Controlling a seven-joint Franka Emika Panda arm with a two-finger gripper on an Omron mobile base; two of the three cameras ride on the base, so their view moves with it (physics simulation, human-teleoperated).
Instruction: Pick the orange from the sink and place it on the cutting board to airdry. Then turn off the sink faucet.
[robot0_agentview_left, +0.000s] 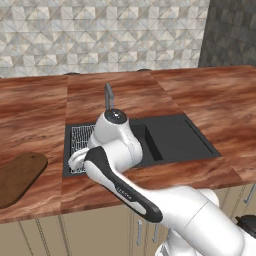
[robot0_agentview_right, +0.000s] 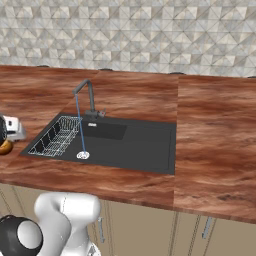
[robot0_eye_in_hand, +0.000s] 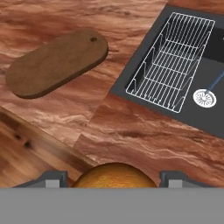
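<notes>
Orange (robot0_eye_in_hand: 114, 176) sits clamped between my fingers (robot0_eye_in_hand: 52, 179), lifted over the countertop (robot0_eye_in_hand: 144, 140) between the cutting board (robot0_eye_in_hand: 57, 63) and the sink (robot0_eye_in_hand: 201, 109). Water runs from the faucet (robot0_agentview_right: 89, 97) onto the drain (robot0_agentview_right: 83, 155).

- Worktop (robot0_eye_in_hand: 144, 135): reddish wood grain, smooth.
- Cutting board (robot0_eye_in_hand: 57, 63): dark brown matt wood.
- Sink (robot0_agentview_right: 135, 145): matt black.
- Rack (robot0_eye_in_hand: 173, 61): white wire.
- Faucet (robot0_agentview_right: 90, 97): grey metal.
- Orange (robot0_eye_in_hand: 114, 176): dimpled skin.

The reddish wood-grain countertop (robot0_eye_in_hand: 131, 135) carries the dark brown cutting board (robot0_eye_in_hand: 57, 63) lying flat on it, apparently bare, well apart from the black sink (robot0_eye_in_hand: 131, 74) recessed into it.
</notes>
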